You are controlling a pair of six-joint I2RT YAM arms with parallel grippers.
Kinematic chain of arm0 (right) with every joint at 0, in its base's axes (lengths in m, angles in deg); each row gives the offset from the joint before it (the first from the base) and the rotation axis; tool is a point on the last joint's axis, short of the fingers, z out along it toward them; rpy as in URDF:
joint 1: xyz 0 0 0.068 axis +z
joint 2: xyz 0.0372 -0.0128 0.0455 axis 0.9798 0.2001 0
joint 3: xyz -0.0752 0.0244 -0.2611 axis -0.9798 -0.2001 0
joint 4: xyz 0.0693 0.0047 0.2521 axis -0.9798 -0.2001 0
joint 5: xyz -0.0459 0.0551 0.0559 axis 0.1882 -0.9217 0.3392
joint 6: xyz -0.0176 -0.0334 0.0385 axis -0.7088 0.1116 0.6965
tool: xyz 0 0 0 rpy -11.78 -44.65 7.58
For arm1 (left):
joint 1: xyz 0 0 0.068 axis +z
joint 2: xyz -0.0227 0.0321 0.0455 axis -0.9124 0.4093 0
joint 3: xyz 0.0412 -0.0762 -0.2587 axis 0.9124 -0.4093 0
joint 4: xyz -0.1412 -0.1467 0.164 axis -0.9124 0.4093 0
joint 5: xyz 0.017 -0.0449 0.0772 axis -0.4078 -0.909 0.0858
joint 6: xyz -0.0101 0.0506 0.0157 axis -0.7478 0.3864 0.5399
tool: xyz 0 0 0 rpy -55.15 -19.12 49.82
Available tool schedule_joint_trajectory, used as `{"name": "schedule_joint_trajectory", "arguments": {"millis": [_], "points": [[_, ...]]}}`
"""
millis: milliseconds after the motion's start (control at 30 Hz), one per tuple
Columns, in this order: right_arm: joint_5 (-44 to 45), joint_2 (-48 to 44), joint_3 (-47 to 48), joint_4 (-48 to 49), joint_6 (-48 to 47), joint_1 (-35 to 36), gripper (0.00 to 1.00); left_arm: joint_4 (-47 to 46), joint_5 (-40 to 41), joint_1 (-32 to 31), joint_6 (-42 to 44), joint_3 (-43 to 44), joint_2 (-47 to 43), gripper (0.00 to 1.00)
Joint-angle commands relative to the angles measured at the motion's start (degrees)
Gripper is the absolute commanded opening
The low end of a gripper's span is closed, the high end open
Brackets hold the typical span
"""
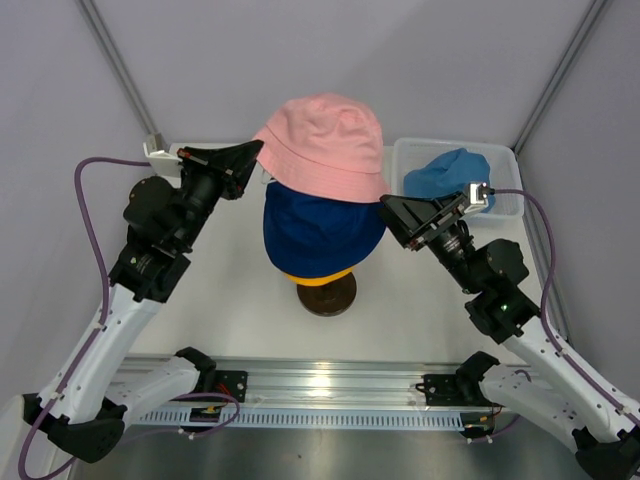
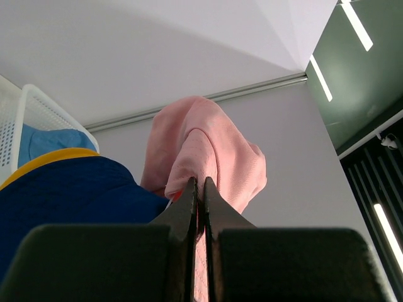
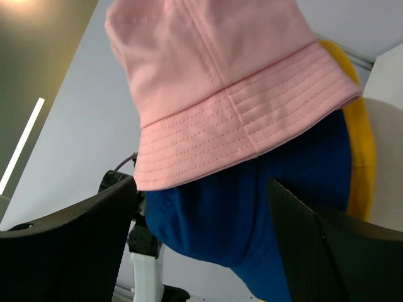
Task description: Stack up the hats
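3 are stacked: pink hat (image 1: 325, 140) over navy hat (image 1: 320, 232) over yellow hat (image 1: 318, 277). Left gripper (image 2: 198, 184) clamps the pink hat's brim; right gripper (image 1: 390, 206) has its jaws apart.

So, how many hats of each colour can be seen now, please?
pink bucket hat: 1
navy blue bucket hat: 1
yellow bucket hat: 1
sky blue bucket hat: 1
Total: 4

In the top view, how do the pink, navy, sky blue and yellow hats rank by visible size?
1. pink hat, nearest the camera.
2. navy hat, partly covered.
3. sky blue hat.
4. yellow hat, only a sliver shows.
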State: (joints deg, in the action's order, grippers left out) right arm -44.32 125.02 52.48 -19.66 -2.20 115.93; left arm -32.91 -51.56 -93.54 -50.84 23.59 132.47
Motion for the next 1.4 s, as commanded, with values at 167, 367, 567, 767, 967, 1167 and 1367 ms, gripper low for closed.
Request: {"name": "schedule_joint_trajectory", "arguments": {"millis": [167, 367, 567, 767, 967, 1167, 1367], "points": [[4.6, 3.2, 3.2, 5.2, -1.3, 1.4, 0.80, -4.9, -1.1, 0.4, -0.5, -0.3, 0.1, 0.01], [4.8, 9.0, 7.4, 6.0, -3.8, 1.4, 0.45, -5.5, -0.7, 0.3, 0.3, -1.1, -0.7, 0.01], [10.4, 8.7, 8.3, 7.1, -8.8, 1.5, 0.00, -7.3, 0.5, 0.3, 4.7, -0.1, -1.6, 0.01], [5.5, 15.6, 28.8, 3.2, -25.5, 1.5, 0.00, -11.5, -3.4, 0.4, 13.6, 8.8, 2.4, 0.01], [-2.6, 26.0, 45.1, 0.8, -27.5, -2.6, 0.00, -7.2, -10.2, 0.3, 19.6, 21.8, 11.2, 0.01], [-10.8, 42.4, 70.6, -24.4, -18.5, -14.4, 0.00, 3.5, -14.8, 5.3, 2.1, 20.4, 16.3, 0.01], [-13.2, 46.0, 64.0, -22.7, -1.9, -19.3, 0.00, 14.1, -6.5, 6.3, -11.5, 13.8, 9.9, 0.01]]}}
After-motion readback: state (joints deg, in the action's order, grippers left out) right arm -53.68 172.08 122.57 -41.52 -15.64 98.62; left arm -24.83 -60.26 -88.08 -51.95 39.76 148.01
